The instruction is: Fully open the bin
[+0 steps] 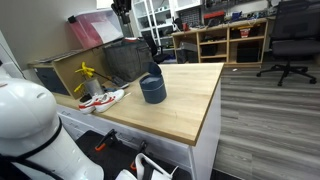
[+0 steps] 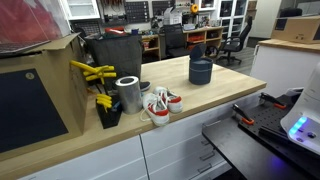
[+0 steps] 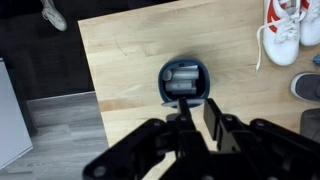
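While the gripper (image 3: 198, 114) hangs over the table, the bin (image 3: 184, 80) sits right under it on the wooden table top (image 3: 130, 50). The wrist view shows the gripper as a dark, blurry shape. Its two fingers are slightly apart. It does not seem to touch the bin.

In both exterior views the bin is a small, round, dark blue-grey pot that stands alone near the middle of the table. Its lid (image 1: 153, 71) sticks up from one side, so the bin looks wide open. From above you can look down into it and see something pale inside.

I think the bin is hard, smooth and light, like plastic. A light bin can slide or tip if it gets a big push. The lid looks thin and stiff, and it should swing on its hinge. The best place to take hold is the free edge of the lid, far from the hinge. A soft push should be enough to move it.

The white and red shoes (image 2: 160, 105) lie well apart from the bin.
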Tool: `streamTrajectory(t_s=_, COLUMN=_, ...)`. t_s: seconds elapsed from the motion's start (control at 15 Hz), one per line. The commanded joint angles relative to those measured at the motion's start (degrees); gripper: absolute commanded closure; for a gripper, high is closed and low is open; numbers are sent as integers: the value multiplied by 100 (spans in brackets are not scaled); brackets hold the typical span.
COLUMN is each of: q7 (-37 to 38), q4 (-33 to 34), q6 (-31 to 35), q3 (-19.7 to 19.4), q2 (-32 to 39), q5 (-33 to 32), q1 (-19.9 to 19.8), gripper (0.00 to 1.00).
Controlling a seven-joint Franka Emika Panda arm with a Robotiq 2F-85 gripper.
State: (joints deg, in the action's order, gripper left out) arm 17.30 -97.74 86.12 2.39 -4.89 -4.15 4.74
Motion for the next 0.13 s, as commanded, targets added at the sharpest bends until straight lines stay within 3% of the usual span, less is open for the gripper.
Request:
streamTrajectory(t_s=0.0, q7=-4, q4=21, q6=-19, q3=70, q2=8, q5=0, q1=-71, gripper=73)
streamTrajectory(t_s=0.07, q7=-3, q4=21, q6=-20, q3=72, q2=8, q5=0, q1=-70, gripper=73)
